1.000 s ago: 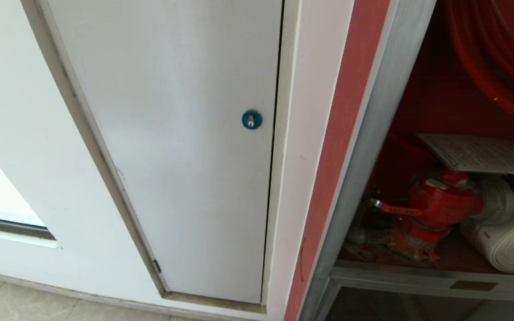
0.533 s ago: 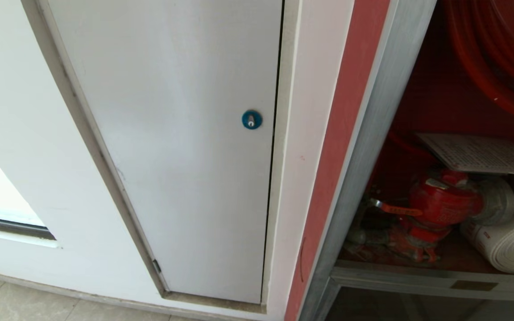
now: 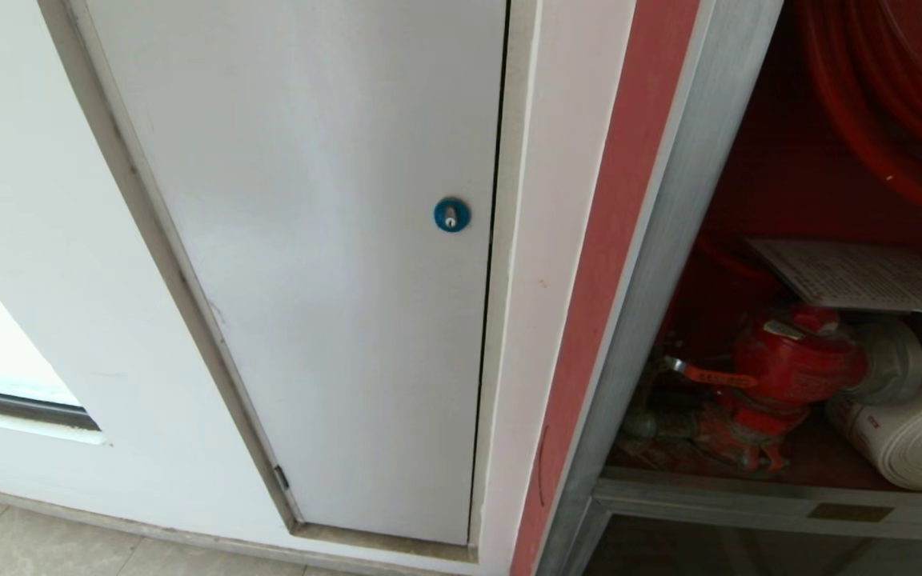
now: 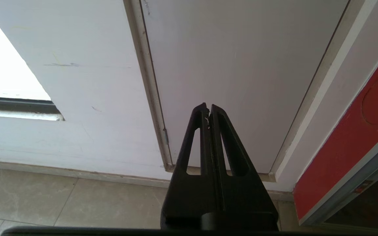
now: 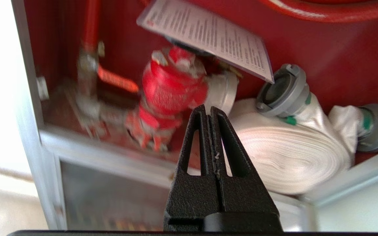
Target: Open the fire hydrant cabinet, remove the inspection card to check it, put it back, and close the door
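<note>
The fire hydrant cabinet stands open at the right of the head view, grey-framed and red inside. Its tinted-glass door is out of view. The inspection card, white with fine print, lies tilted on top of the red hydrant valve. A white rolled hose lies beside the valve. My right gripper is shut and empty, in front of the cabinet opening and below the card, apart from it. My left gripper is shut, low before the white panel. Neither arm shows in the head view.
A plain white panel with a small blue round lock fills the wall left of the cabinet. A red hose reel hangs above the card. A grey shelf rail crosses the cabinet below the valve. Tiled floor lies below.
The head view is unchanged; neither arm has entered it.
</note>
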Controlling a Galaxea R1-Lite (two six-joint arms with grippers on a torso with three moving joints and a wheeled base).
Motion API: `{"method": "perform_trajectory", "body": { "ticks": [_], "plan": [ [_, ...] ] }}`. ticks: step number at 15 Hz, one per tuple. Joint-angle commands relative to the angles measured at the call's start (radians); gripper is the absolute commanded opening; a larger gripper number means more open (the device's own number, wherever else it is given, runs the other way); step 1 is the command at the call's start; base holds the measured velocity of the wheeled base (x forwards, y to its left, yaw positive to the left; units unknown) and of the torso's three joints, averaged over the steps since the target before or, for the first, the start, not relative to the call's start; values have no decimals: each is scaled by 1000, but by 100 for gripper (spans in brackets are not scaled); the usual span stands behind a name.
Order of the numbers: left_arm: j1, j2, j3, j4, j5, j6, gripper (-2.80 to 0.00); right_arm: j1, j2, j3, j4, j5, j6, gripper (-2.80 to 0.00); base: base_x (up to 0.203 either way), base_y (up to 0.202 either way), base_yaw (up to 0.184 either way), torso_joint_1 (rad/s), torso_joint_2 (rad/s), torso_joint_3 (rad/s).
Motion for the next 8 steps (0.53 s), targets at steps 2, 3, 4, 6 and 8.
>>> {"method": "perform_trajectory", "body": {
  "ticks": [2,3,4,6,8],
  "plan": [
    [0,1,0,0,0,0,-280,5,129,-166,216,-1,-70,-280,0,0,0,0,0,0],
    [0,1,0,0,0,0,-280,6,158,-202,257,-1,-102,-280,0,0,0,0,0,0],
    [0,1,0,0,0,0,-280,7,187,-230,282,-1,-131,-280,0,0,0,0,0,0],
    [0,1,0,0,0,0,-280,5,224,-253,300,-12,-207,-280,0,0,0,0,0,0],
    [0,1,0,0,0,0,-280,5,245,-252,305,-88,-343,-280,0,0,0,0,0,0]
  ]
}}
